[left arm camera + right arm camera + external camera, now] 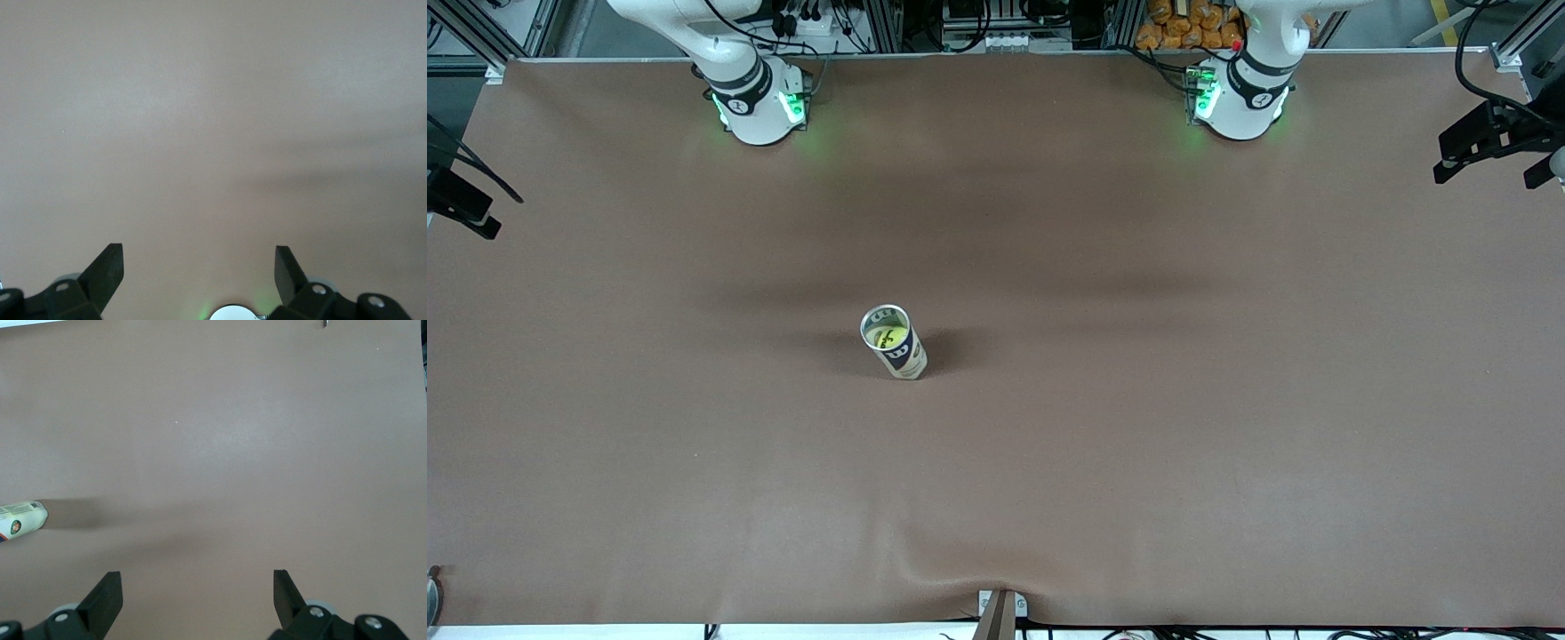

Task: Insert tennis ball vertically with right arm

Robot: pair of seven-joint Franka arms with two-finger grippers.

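Brown covering spreads over the whole bench (1227, 427). An open tube (895, 342) stands upright near its middle, a yellow tennis ball (890, 337) down inside it. The right gripper (197, 583) and the left gripper (199, 257) hang over bare bench, each with its 2 fingers spread wide, holding nothing.

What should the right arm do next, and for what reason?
Probably nothing more than stay parked. The tennis ball already sits inside the upright can, and the right tool is open, empty and over bare table. The left tool waits open too.
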